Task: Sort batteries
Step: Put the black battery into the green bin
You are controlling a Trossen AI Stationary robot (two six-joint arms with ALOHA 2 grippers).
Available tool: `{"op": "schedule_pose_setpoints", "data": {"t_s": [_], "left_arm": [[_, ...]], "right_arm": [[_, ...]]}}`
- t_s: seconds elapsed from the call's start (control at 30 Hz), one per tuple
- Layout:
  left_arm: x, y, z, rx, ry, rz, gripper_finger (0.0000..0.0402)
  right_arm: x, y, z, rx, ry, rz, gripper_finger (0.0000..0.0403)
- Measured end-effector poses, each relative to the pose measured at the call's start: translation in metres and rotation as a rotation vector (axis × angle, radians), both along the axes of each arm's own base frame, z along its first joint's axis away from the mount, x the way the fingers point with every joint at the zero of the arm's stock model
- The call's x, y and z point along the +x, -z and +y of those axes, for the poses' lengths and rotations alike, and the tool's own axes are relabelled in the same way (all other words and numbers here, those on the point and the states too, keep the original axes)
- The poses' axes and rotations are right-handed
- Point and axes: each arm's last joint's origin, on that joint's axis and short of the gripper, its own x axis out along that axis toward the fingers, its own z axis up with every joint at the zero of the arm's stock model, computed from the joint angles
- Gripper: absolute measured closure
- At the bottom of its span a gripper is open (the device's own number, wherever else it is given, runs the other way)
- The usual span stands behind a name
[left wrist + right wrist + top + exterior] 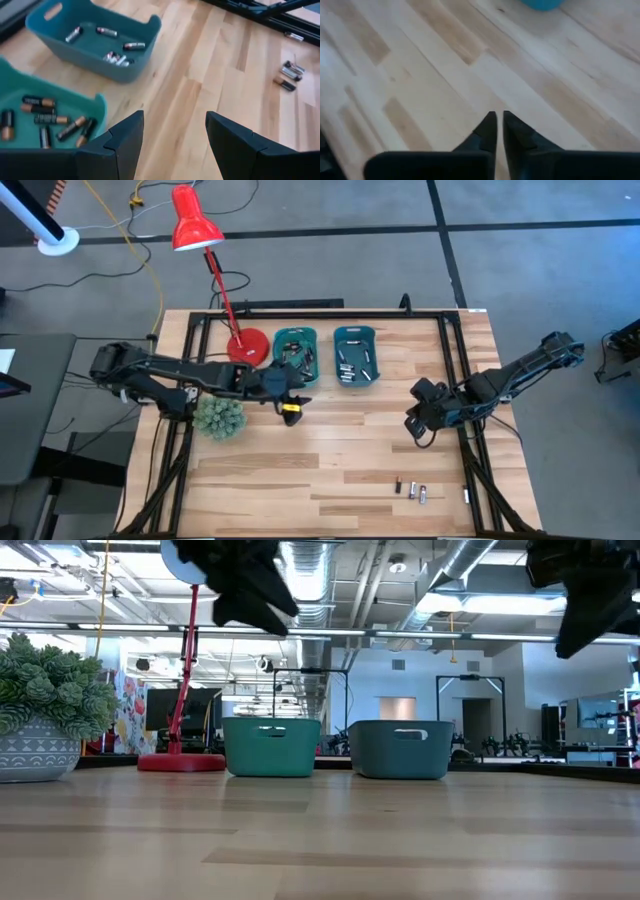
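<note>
Loose batteries (411, 490) near table's front edge too small to tell types; lamp (185, 660) head cut off in the low view.

The light wooden table (330, 450) carries two teal bins (297, 356) side by side near its far edge, a red lamp base (247, 346), a spiky green plant (219, 418), and several loose batteries (411, 490) near its front edge.

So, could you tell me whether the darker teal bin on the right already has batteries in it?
Yes. The darker teal bin holds several batteries lying loose on its floor, seen in the left wrist view.
</note>
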Motion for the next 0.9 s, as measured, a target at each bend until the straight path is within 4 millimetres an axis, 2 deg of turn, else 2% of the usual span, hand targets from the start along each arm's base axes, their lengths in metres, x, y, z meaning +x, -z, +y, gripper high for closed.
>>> {"op": "schedule_pose_setpoints", "data": {"t_s": [0.2,0.5,0.6,0.73,0.9], "left_arm": [[-0.021,0.010,-0.013,-0.043,0.018,0.010,0.0192],[-0.035,0.022,-0.026,-0.057,0.060,0.037,0.0192],[-0.036,0.025,-0.028,-0.056,0.066,0.044,0.0192],[-0.037,0.027,-0.028,-0.050,0.069,0.051,0.0192],[-0.037,0.027,-0.028,-0.039,0.077,0.053,0.0192]], "right_arm": [[0.006,-0.003,0.008,0.043,-0.018,-0.079,0.0285],[0.018,0.012,0.025,0.033,-0.067,-0.007,0.0140],[0.024,0.018,0.030,0.132,0.018,0.014,0.0123],[0.030,0.027,0.037,0.256,0.210,0.047,0.0122],[0.036,0.039,0.051,0.354,0.361,0.063,0.0122]]}}
